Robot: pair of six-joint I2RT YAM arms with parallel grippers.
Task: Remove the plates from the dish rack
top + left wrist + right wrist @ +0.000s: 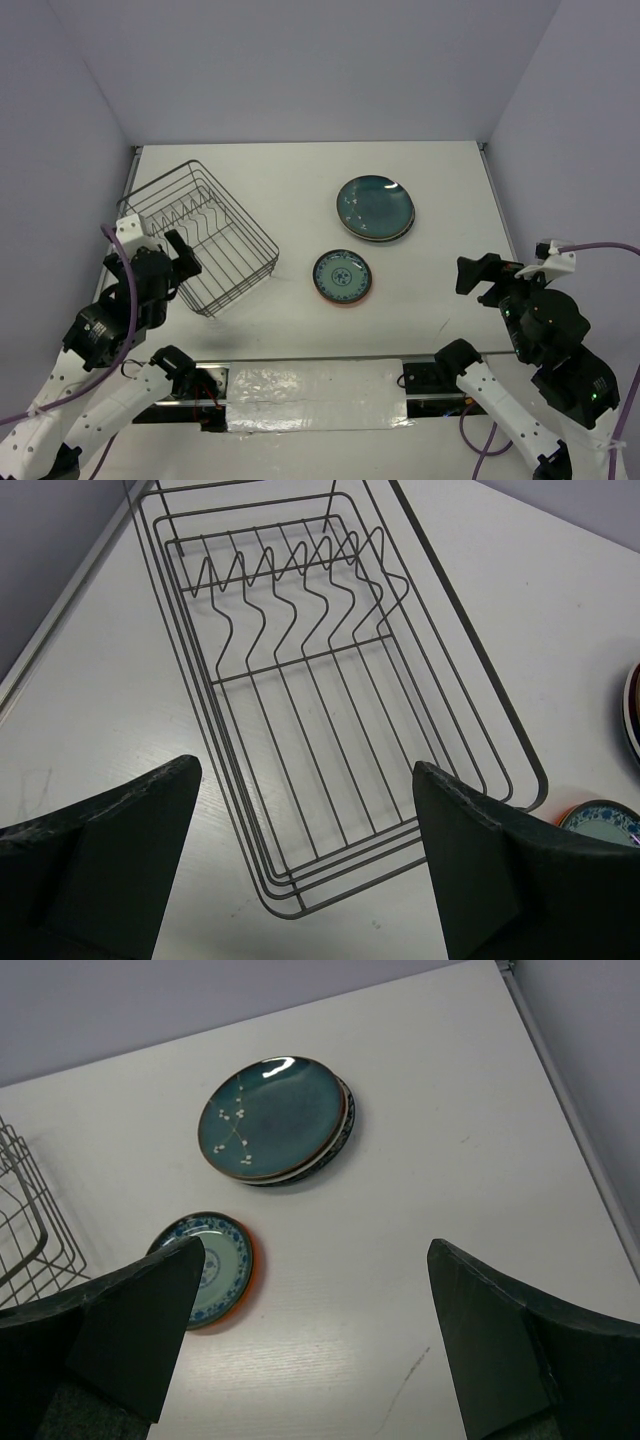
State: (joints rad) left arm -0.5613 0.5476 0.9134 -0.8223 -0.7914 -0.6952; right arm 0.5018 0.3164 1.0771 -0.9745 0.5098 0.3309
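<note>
The dark grey wire dish rack [205,236] stands at the table's left, with no plates in it; it fills the left wrist view [330,710]. A stack of large plates topped by a dark teal plate [375,207] lies on the table at mid-right, also in the right wrist view [272,1117]. A smaller stack topped by a teal-patterned plate [342,276] over an orange one lies nearer, and shows in the right wrist view [222,1268]. My left gripper [180,258] is open and empty at the rack's near corner. My right gripper [481,276] is open and empty, right of the plates.
The white table [300,170] ends at a raised edge on the left [133,160] and right [487,160], with pale lavender-grey walls close behind. A taped strip [310,385] runs along the near edge between the arm bases.
</note>
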